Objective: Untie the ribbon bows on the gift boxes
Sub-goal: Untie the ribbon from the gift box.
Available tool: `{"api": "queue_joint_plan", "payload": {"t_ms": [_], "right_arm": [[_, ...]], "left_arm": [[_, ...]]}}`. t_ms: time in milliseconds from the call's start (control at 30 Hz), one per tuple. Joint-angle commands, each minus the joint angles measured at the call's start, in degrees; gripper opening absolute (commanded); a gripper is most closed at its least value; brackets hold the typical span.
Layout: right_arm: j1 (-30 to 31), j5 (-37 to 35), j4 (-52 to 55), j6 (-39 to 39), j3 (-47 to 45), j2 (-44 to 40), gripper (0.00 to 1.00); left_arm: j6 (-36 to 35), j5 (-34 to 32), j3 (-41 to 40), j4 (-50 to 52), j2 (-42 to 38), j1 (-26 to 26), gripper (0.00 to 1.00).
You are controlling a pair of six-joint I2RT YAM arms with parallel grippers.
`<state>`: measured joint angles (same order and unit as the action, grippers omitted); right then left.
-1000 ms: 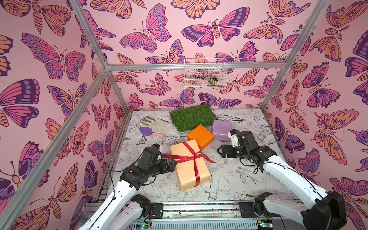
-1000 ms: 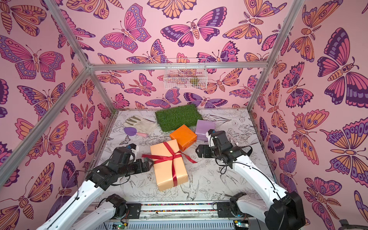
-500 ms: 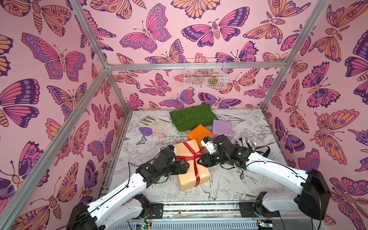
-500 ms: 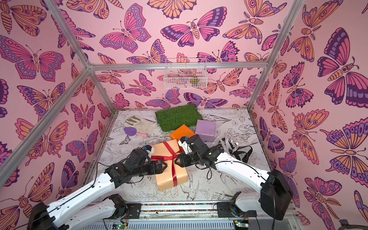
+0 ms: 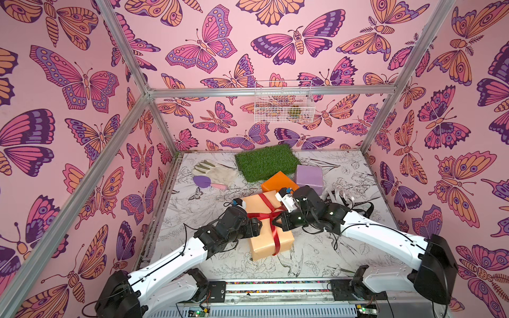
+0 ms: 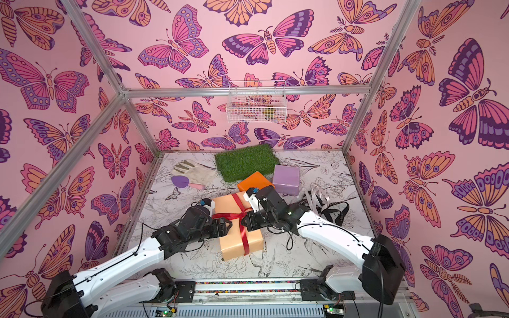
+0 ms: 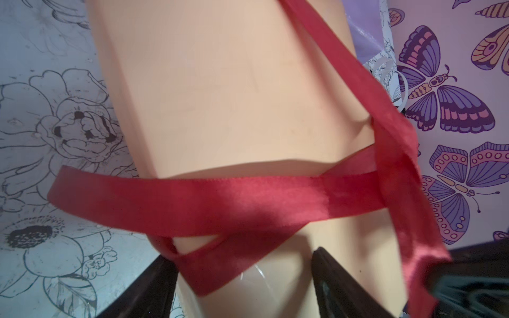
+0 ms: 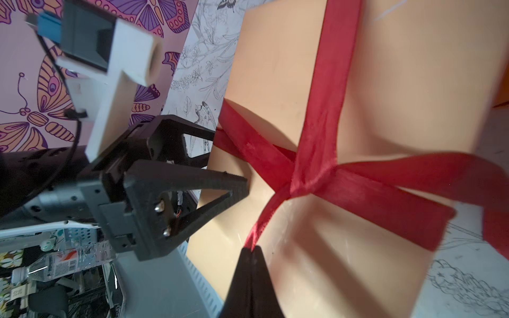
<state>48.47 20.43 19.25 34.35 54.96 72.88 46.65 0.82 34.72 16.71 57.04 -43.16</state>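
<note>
The peach-tan gift box (image 5: 268,236) lies mid-table with the red ribbon (image 5: 265,216) crossed and knotted on top. My right gripper (image 8: 252,249) is shut on one thin red tail just off the knot (image 8: 305,179). At the box's left edge my left gripper (image 7: 242,264) stands open, with a red ribbon (image 7: 220,198) loop lying between its fingers. Behind stand the orange box (image 5: 278,181) and the lilac box (image 5: 308,176), with no ribbon showing on them. A black lettered ribbon (image 6: 336,212) and a pale ribbon (image 6: 316,196) lie loose at the right.
A green turf mat (image 5: 265,162) lies at the back centre. A work glove (image 5: 214,170) and a purple trowel (image 5: 202,181) are at the back left. A white wire basket (image 5: 283,102) hangs on the back wall. Butterfly walls close in three sides.
Both arms have moved inward from the table's sides to the peach-tan box. My right gripper has shut on a red ribbon tail. My left gripper has narrowed slightly around the ribbon loop.
</note>
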Motion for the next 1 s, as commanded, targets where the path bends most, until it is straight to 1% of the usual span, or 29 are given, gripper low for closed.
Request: {"api": "queue_joint_plan", "payload": {"t_ms": [0, 67, 167, 300, 467, 567, 700, 767, 833, 967], "right_arm": [[-0.03, -7.93, 6.27, 0.36, -1.18, -6.36, 0.00], [-0.11, -13.29, 9.79, 1.09, -2.68, -10.47, 0.00], [-0.29, -19.72, 11.65, 3.93, -7.76, -17.69, 0.00], [-0.57, -26.13, 14.12, 10.23, -14.59, -26.28, 0.00], [-0.57, -35.00, 18.64, 20.08, -22.69, -36.35, 0.00], [-0.71, -39.57, 20.77, 24.19, -26.20, -40.15, 0.00], [-1.85, -42.03, 21.56, 25.41, -27.89, -40.18, 0.00], [-3.71, -42.38, 23.28, 24.67, -27.18, -37.70, 0.00], [-6.23, -42.55, 25.51, 23.74, -25.99, -34.61, 0.04], [-9.15, -43.13, 25.70, 20.84, -24.65, -30.31, 0.02]], "left_arm": [[0.31, -2.93, -2.25, -0.54, -0.07, -0.14, 0.75], [0.71, -2.86, -2.59, -0.54, 0.17, -0.17, 0.75], [1.02, -2.60, -2.89, -0.54, 0.44, -0.17, 0.75], [0.81, -2.51, -2.82, -0.54, 0.45, -0.17, 0.74], [0.37, -2.23, -2.38, -0.54, 0.77, -0.17, 0.74], [0.13, -2.14, -2.17, -0.54, 0.89, -0.17, 0.74], [0.19, -2.05, -2.11, -0.49, 0.71, -0.17, 0.74], [0.35, -2.05, -2.11, -0.55, 0.78, -0.17, 0.74], [0.38, -2.06, -2.11, -0.51, 0.80, -0.13, 0.74], [0.37, -2.16, -1.87, -0.45, 0.54, -0.17, 0.74]]}}
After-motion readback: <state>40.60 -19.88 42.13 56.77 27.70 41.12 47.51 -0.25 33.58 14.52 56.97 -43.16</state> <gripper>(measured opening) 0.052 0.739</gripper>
